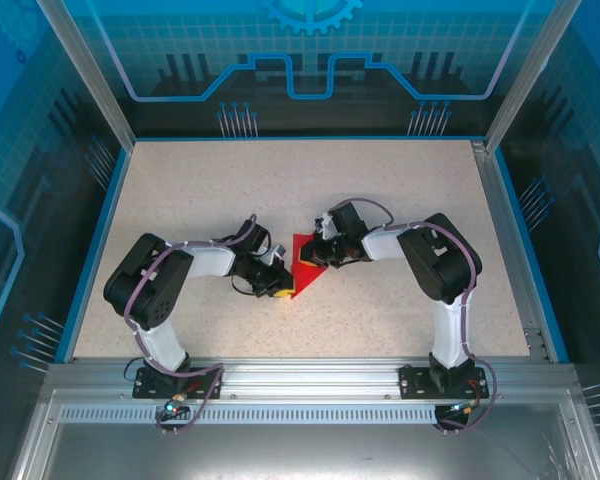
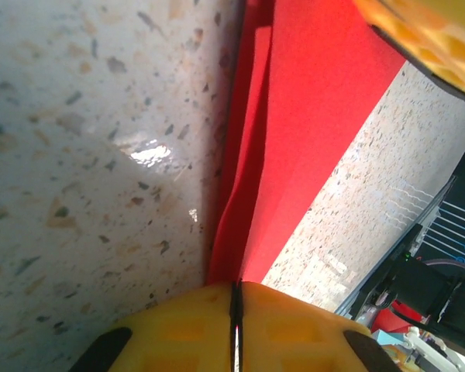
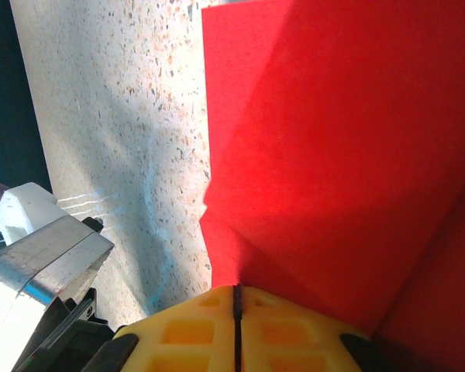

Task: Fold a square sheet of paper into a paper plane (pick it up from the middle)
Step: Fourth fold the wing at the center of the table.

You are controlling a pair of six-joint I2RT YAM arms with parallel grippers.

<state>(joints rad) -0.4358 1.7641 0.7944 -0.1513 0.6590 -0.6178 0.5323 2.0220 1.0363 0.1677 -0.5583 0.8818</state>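
Note:
The square sheet of paper (image 1: 302,268) is bright red and lies on the table between the two arms, folded into a pointed, layered triangle; I cannot tell whether it has the paper plane's shape. My left gripper (image 1: 283,290) sits at its lower left tip. In the left wrist view its yellow jaws (image 2: 236,291) are shut on the paper's (image 2: 310,116) narrow folded end, with two layers running away from the tips. My right gripper (image 1: 320,255) is at the upper right edge. Its jaws (image 3: 236,293) are shut on the paper (image 3: 333,155), where a crease meets the tips.
The speckled table (image 1: 180,200) is bordered by blue rims and clear enclosure walls on three sides. An aluminium rail (image 1: 300,380) carrying the arm bases runs along the near edge. A finger of the right gripper (image 2: 426,39) shows in the left wrist view's top right corner.

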